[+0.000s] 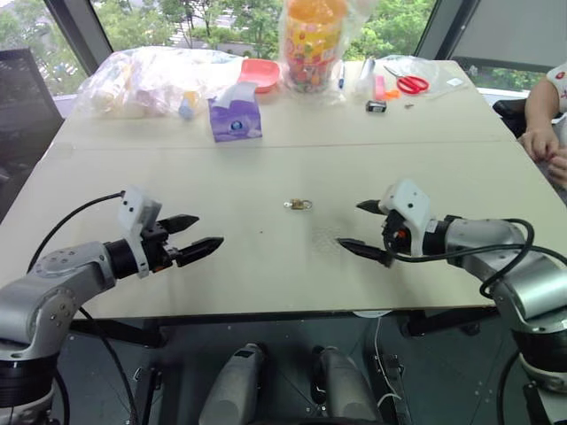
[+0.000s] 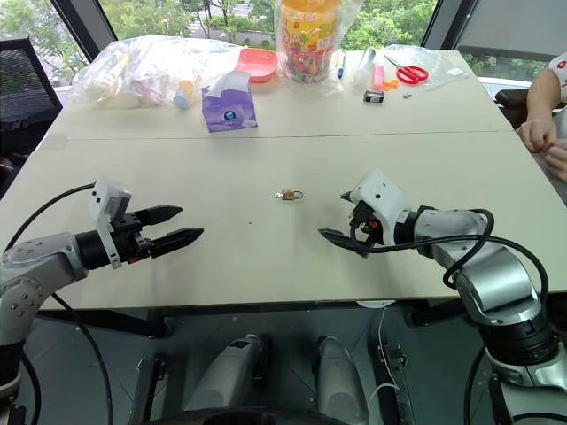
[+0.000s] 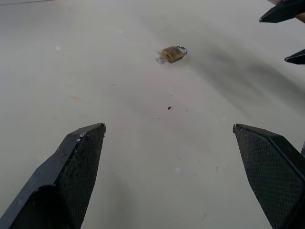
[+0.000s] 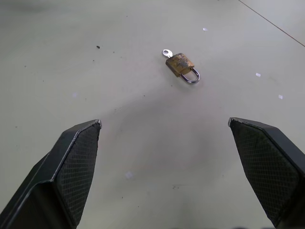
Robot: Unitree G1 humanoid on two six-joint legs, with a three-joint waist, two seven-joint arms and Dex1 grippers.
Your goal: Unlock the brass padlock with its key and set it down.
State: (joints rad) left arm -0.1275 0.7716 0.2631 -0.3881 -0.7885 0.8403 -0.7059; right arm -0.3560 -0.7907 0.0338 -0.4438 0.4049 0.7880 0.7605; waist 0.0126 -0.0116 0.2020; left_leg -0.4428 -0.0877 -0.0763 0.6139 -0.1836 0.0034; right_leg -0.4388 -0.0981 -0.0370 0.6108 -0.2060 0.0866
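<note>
- Nearest the camera – left gripper: black fingers spread wide apart, nothing between them, poised above the bare table and aimed toward its middle.
- Right gripper: likewise spread wide and empty, aimed inward from the opposite side, so that the two grippers face each other across a gap.
- Brass padlock: lies flat on the table between the grippers, well apart from both; its silvery shackle appears seated in the body, so it is judged locked.
- Key: rounded head projects from the padlock's end opposite the shackle – apparently already inserted in the keyhole.
- Far edge of the table: tissue pack, red bowl, clear plastic bags, a bag of coloured sweets and scissors, all well clear of the work area; a person's hand rests at the right edge.
- Step in hand: the approach, with nothing grasped yet.
- Next move, as judged: one gripper must pinch the padlock's body and steady it while the other closes on the key's head to turn it; both parts are tiny and lie flat, so fine fingertip placement is needed and the lock may slide.
</note>
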